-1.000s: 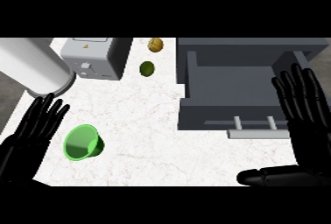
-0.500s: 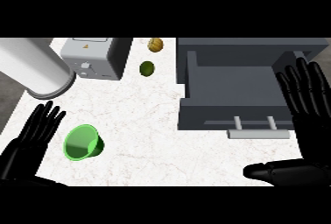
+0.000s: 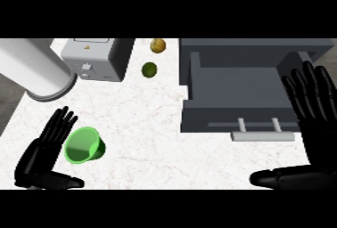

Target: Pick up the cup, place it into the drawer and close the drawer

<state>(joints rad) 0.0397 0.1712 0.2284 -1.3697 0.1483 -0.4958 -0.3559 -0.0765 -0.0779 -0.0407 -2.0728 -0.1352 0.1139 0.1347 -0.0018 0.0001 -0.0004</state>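
The green cup (image 3: 84,144) is sitting on the white counter (image 3: 151,133), low on the left side, w/ its mouth looking up at us. The left hand (image 3: 41,160) is right beside it. The cup is lying just to the right of the fingers, so close I can't tell if they are touching. Those fingers are straight & flat, thumb sticking out low, not wrapping round anything.

The right hand (image 3: 319,129) is way over on the other side, fingers straight up too, holding nothing, by the right edge of the drawer (image 3: 244,89). So the left hand is the near one, by a lot.

The drawer is standing open, well apart from the cup, off to the right & a bit farther back. I think the left hand is going to need to slide right & curl round the cup.

Vs. half a sec ago, the left hand is sitting a bit closer to the cup & a touch lower. The cup is in the same spot. The right hand is looking about the same.
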